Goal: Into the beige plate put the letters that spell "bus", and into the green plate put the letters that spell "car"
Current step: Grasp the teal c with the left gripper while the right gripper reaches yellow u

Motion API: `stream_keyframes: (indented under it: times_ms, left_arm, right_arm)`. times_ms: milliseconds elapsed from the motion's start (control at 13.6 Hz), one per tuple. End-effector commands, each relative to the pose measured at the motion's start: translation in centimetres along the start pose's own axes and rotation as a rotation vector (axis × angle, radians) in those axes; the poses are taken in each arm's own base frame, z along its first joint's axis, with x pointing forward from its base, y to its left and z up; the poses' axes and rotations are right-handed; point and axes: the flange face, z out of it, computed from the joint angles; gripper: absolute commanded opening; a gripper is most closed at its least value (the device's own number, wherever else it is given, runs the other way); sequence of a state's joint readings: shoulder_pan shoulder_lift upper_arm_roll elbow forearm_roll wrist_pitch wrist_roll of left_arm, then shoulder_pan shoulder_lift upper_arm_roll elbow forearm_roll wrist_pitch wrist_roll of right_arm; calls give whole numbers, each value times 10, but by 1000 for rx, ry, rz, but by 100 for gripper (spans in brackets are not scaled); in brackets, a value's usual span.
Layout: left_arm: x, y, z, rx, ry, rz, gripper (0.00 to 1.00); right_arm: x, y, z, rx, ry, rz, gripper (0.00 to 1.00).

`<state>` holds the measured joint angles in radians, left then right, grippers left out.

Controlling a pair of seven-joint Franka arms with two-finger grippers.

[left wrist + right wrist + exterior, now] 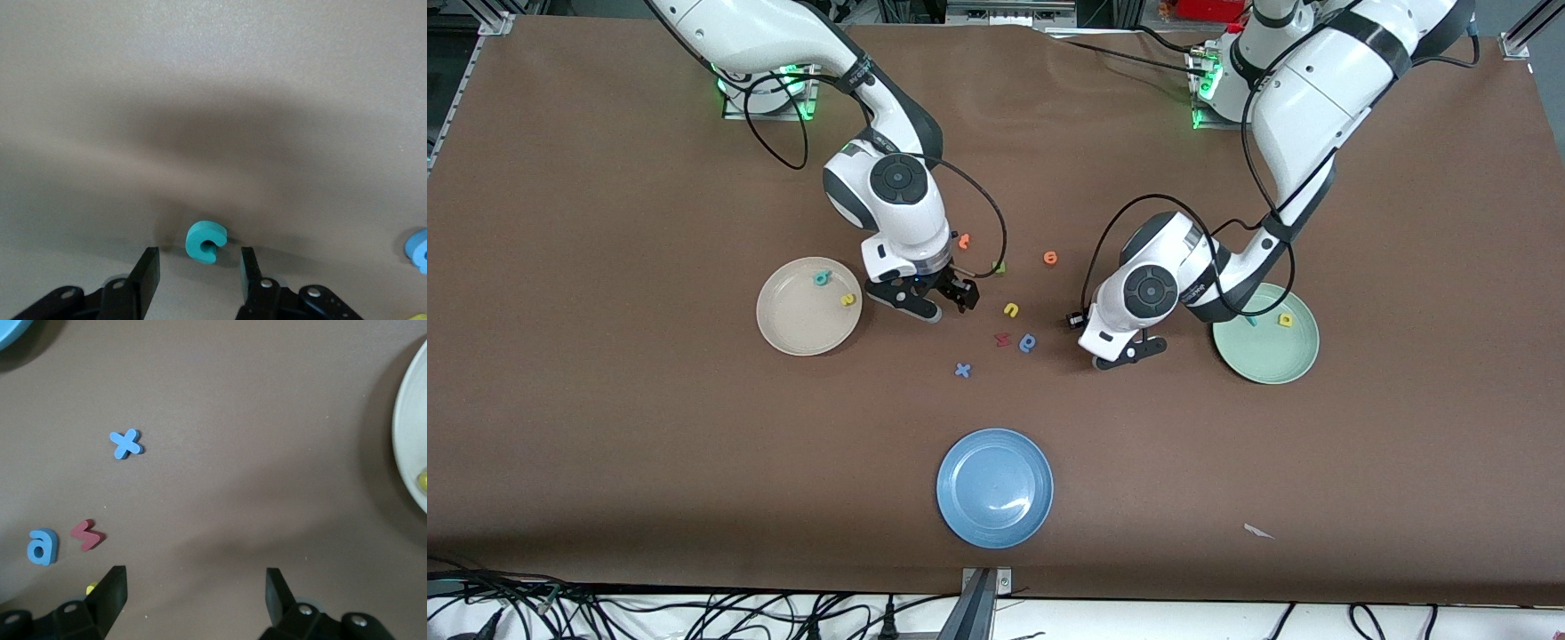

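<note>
Beside the green plate (1264,354), on the side toward the table's middle, the left gripper (199,280) sits low over the table with its fingers (148,270) apart, one on each side of the teal "c" (206,242); neither touches the letter, which lies flat on the brown table (605,444). The green plate holds a yellow "a" (1285,320) and a teal piece (1251,321) mostly hidden under the left arm. The beige plate (805,329) holds a teal "b" (822,278) and a yellow "s" (847,300). The right gripper (193,593) hangs wide open and empty over bare table just beside the beige plate. The yellow "u" (1011,309) lies on the table between the two grippers, near a red letter (1002,339), a blue "a" (1028,342) and a blue "x" (962,370). Farther from the front camera lie two orange letters (1050,258) and a green one (1000,267). A blue plate (994,487) sits nearest the front camera.
</note>
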<state>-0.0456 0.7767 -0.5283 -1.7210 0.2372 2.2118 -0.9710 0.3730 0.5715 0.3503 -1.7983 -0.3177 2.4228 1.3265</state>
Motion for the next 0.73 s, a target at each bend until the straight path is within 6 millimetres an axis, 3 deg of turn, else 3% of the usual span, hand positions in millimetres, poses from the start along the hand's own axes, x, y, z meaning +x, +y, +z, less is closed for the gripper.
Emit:
stream_keyframes:
  times_ms: [0,660]
  left_arm:
    - [3,4,3,15,20,2,52]
    - [2,4,8,28,28,6,14]
  right_arm:
    - [1,-7,1,-5,7,8,92]
    - [0,-7,4,-7,4,8,92]
